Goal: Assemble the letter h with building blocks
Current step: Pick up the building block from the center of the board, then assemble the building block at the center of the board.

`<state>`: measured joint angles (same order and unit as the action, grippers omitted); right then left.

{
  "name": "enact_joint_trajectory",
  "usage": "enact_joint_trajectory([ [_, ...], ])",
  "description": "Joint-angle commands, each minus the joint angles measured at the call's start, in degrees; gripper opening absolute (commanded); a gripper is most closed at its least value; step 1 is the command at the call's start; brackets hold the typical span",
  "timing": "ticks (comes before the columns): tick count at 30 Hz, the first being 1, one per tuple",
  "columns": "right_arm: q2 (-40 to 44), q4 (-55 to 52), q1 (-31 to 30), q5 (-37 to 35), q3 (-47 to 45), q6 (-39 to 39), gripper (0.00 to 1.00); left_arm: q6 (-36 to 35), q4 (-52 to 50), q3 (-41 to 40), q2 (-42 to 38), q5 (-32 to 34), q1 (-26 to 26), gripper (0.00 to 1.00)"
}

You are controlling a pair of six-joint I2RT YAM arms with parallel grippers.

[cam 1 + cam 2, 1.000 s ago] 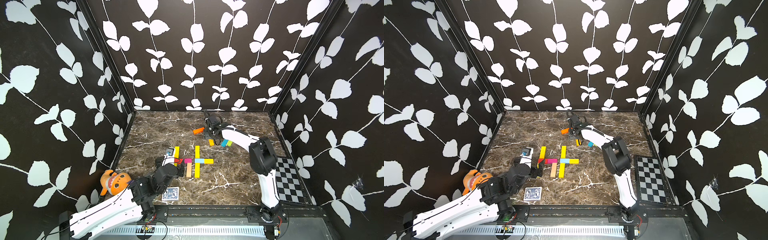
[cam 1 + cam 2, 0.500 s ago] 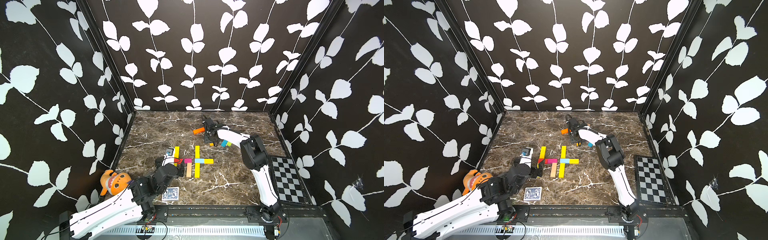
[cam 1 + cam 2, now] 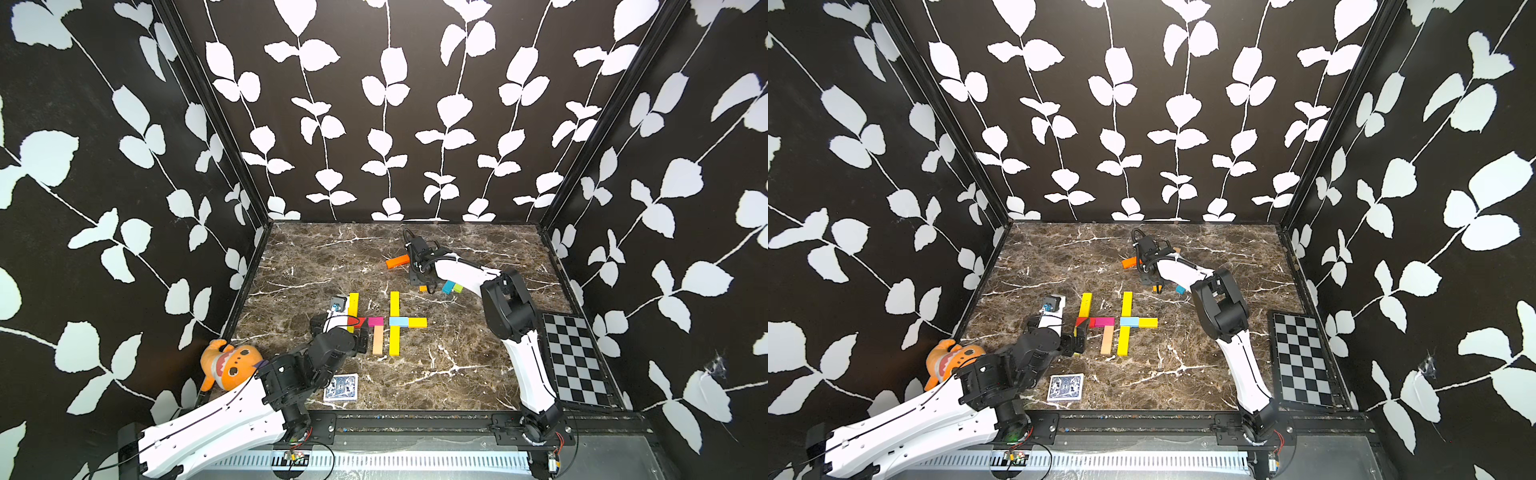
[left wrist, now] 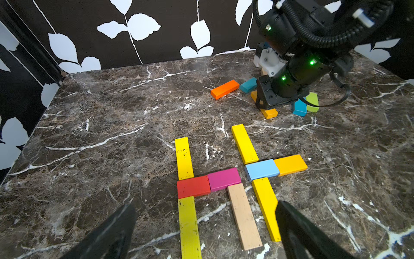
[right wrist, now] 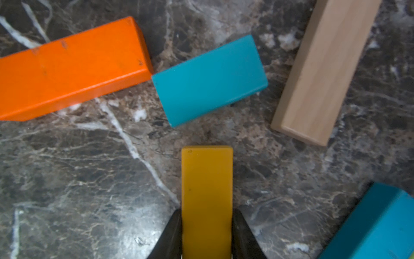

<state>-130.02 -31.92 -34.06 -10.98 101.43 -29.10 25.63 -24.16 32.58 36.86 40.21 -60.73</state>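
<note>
Right gripper [image 5: 207, 224] is clamping an amber block [image 5: 207, 179] among a loose orange block [image 5: 67, 67], teal block [image 5: 210, 78] and tan block [image 5: 324, 67] on the brown marble tabletop [image 5: 67, 179], near the leaf-patterned back wall [image 3: 374, 124]. The letter h [image 4: 224, 179] is lying well apart from it, nearer the front, with the left gripper [image 4: 205, 224] hovering at its near end, jaws wide apart.

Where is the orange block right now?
In both top views the orange block lies flat near the back of the table, beside the right tool, with a teal block at its end.
</note>
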Motion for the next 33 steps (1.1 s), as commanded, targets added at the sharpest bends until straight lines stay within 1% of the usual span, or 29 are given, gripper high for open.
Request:
enact_joint_trajectory([
  [1,6.8,1.8,0.0,-2.9,-2.7,-0.4,0.31,-0.5,-1.3,0.2,-0.9,1.2,-0.1,0.99],
  [5,13.4,1.4,-1.5,-4.0,-7.5,-2.0,0.31,-0.6,-1.3,0.4,-1.1,1.2,-0.1,0.99],
  [13,27.9,0.8,-7.8,-3.8,-23.8,-9.7,0.3,-1.3,-0.1,0.4,-1.3,0.4,0.2,0.99],
  [18,36.1,-2.2,-14.3,-6.0,-32.2,-15.3,0.31,-1.5,0.0,0.0,-2.1,-0.1,0.2,0.99],
  [21,37.9,-4.1,-18.3,-6.6,-36.5,-20.0,0.3,-1.4,-0.2,-0.6,-3.0,-0.3,0.2,0.99],
  [22,40.2,-4.6,-19.4,-6.5,-37.7,-21.5,0.3,-1.4,-0.3,-0.8,-3.3,-0.3,0.2,0.99],
  [29,40.1,-6.8,-28.8,-6.4,-42.4,-31.4,0.3,-1.2,-0.2,-2.0,-4.6,-0.4,0.2,0.99],
  [32,38.8,-6.4,-31.1,-5.8,-43.0,-33.6,0.3,-1.4,-0.2,-1.8,-4.2,-0.6,0.2,0.99],
  [33,37.2,-6.5,-31.4,-5.9,-42.8,-34.0,0.3,-1.4,-0.2,-1.8,-4.1,-0.6,0.2,0.99],
])
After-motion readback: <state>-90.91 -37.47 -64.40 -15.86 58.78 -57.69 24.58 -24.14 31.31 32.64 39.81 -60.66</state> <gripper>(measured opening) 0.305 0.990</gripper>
